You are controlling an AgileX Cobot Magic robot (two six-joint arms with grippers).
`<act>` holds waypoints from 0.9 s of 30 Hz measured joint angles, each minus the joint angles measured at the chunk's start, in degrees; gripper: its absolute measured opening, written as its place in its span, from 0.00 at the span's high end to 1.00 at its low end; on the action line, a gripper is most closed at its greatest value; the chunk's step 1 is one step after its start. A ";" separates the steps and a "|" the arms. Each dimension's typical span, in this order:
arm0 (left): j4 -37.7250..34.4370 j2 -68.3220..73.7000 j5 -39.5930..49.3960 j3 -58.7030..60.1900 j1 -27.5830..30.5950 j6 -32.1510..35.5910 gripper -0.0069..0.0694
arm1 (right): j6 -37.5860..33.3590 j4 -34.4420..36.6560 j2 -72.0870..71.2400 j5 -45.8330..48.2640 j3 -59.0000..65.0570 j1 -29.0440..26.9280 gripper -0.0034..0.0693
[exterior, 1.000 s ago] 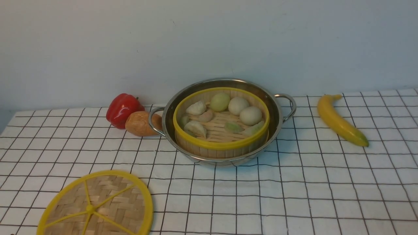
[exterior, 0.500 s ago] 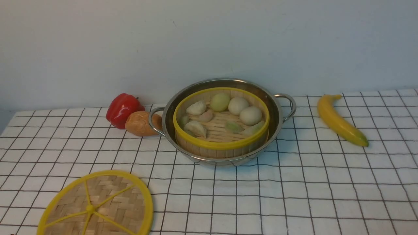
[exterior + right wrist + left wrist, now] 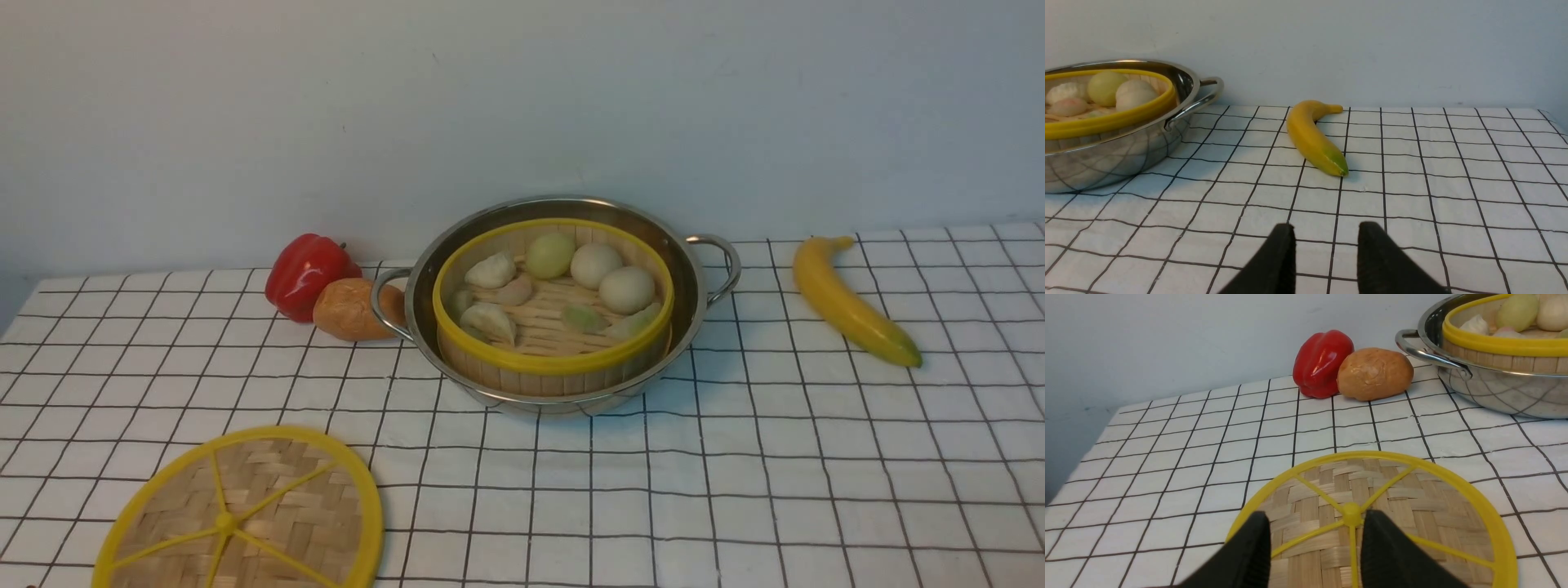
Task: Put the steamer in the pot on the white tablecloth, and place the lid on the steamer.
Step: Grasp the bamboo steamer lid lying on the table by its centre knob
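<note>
Two loop handles flank the shiny stainless-steel pot (image 3: 690, 306) in the front view, on the white grid-lined tablecloth (image 3: 775, 474), the round bamboo-slat steamer (image 3: 555, 376) seated inside; the flat woven-bamboo lid (image 3: 245, 514) lies well apart, front left. Left wrist view: the left gripper (image 3: 1316, 543) points nearly level, part open, short of the lid, its knob (image 3: 1351, 509) seen beyond the jaws. Right wrist view: the right gripper (image 3: 1327, 253), parted and empty, faces a yellow banana (image 3: 1312, 136).

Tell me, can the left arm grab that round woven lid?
Probably yes. The left gripper is part open, short of the lid, with the knob showing between its jaws, and nothing lies in the way.
</note>
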 joint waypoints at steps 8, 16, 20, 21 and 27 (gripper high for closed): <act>0.00 0.00 -0.07 0.00 0.00 0.00 0.52 | 0.00 0.03 0.00 0.00 0.00 0.00 0.62; -8.06 0.00 -13.30 0.00 0.00 0.00 0.52 | 0.00 0.03 0.00 0.00 0.00 0.00 0.62; -15.66 0.00 -21.90 0.00 0.00 -2.15 0.52 | -0.05 0.03 0.00 0.00 0.00 0.00 0.62; -17.46 0.00 -22.61 0.00 0.00 -3.28 0.52 | -0.05 0.03 0.00 0.00 0.00 0.00 0.62; -23.68 -0.04 -15.19 -4.20 0.00 -8.45 0.52 | -0.05 0.03 0.00 0.00 0.00 0.00 0.62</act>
